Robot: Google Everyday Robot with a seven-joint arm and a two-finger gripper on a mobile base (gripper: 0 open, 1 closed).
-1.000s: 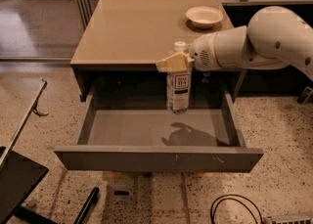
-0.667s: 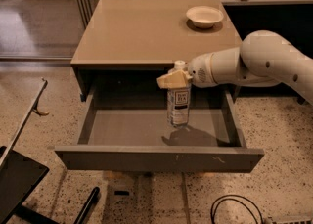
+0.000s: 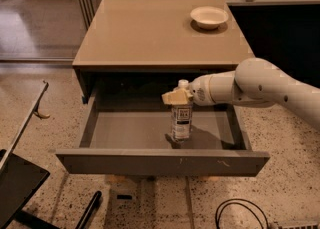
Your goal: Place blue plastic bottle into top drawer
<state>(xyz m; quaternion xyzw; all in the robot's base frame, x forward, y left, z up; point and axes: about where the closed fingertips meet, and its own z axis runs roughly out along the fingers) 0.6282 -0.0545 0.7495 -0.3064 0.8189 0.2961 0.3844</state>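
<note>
The blue plastic bottle (image 3: 181,118) is a slim clear bottle with a white cap and a white-and-dark label. It stands upright inside the open top drawer (image 3: 162,162), its base on or just above the grey drawer floor, right of centre. My gripper (image 3: 177,97) reaches in from the right on the white arm and is shut on the bottle's neck, just below the cap. The drawer is pulled well out from under the tan-topped cabinet (image 3: 150,28).
A shallow white bowl (image 3: 209,17) sits at the back right of the cabinet top. A black cable (image 3: 240,213) lies on the speckled floor at the lower right. Dark equipment (image 3: 20,188) and a thin bar stand at the lower left.
My gripper has lowered the bottle from drawer-rim height down into the drawer. The arm has dropped with it. The drawer and bowl have not moved.
</note>
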